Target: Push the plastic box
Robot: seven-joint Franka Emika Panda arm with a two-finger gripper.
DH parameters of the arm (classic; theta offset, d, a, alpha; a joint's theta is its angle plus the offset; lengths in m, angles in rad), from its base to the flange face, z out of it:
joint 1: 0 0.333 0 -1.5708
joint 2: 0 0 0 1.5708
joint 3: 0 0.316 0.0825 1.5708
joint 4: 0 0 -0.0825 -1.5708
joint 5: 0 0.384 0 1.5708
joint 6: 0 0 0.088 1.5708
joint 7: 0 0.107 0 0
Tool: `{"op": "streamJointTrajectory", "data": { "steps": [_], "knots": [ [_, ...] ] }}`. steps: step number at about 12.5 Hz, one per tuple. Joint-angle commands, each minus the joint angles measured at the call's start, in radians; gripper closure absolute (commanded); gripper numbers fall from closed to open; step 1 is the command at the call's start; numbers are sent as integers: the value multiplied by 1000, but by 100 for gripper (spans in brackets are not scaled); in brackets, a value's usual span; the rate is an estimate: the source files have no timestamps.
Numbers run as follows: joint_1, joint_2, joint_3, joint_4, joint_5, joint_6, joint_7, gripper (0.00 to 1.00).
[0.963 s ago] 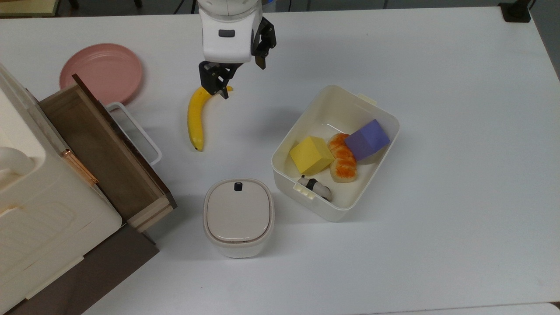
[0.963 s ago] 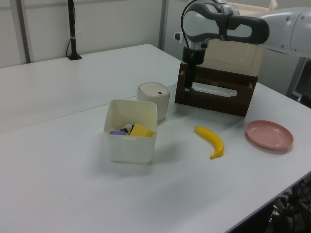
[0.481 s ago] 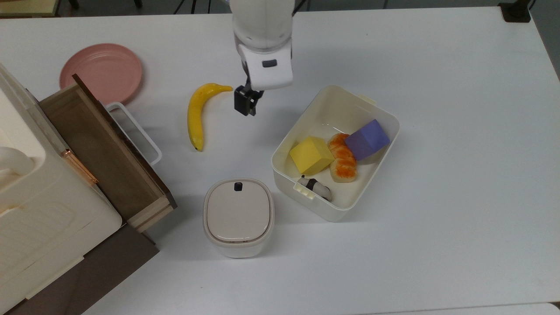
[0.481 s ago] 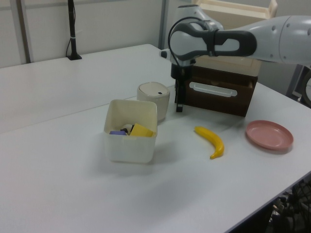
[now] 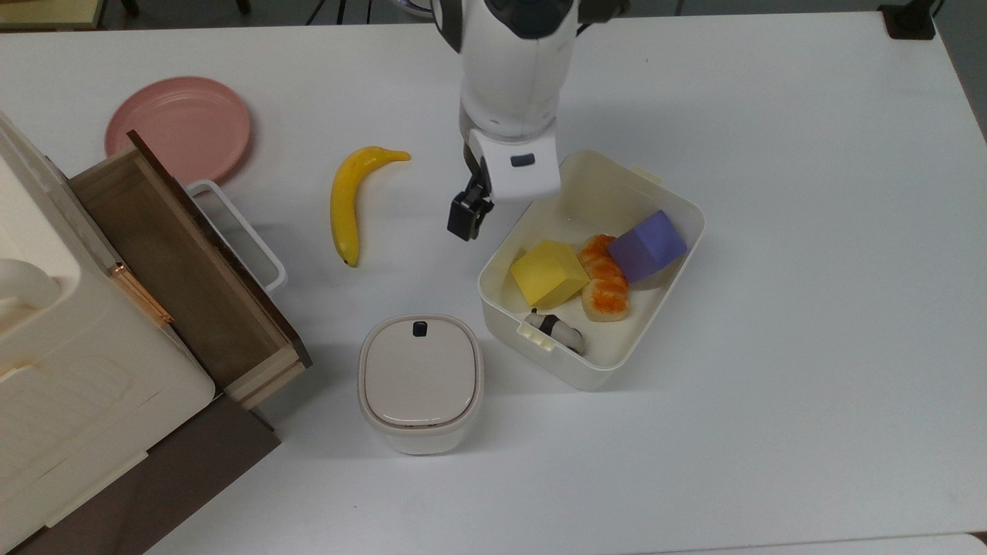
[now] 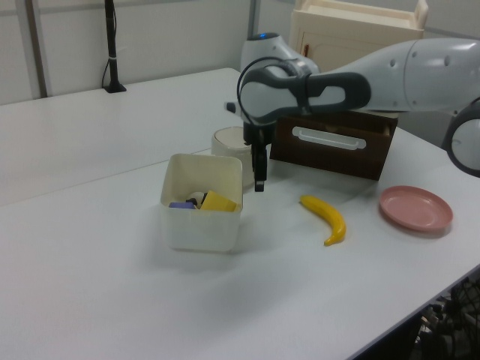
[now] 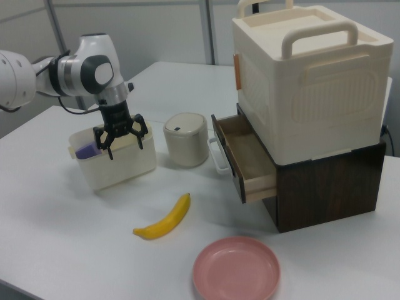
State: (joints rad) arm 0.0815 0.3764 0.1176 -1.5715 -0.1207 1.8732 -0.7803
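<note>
Cream plastic box (image 5: 661, 190) with toy blocks (image 5: 549, 272)

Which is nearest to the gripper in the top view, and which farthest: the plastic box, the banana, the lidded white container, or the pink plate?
Measured from the gripper in the top view:
1. Plastic box, just to the top view's right.
2. Banana, to the top view's left.
3. Lidded white container, below.
4. Pink plate, far upper left.
</note>
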Motion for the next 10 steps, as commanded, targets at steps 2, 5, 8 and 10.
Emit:
{"op": "streamJointTrajectory", "data": {
  "steps": [2, 5, 8, 10],
  "knots": [
    [78, 38, -7, -9, -46, 75, 134, 0],
    [116, 59, -7, -5, -80, 113, 197, 0],
    [153, 90, -7, 16, -105, 138, 248, 0],
    [159, 90, -7, 16, -105, 144, 253, 0]
  ]
}}
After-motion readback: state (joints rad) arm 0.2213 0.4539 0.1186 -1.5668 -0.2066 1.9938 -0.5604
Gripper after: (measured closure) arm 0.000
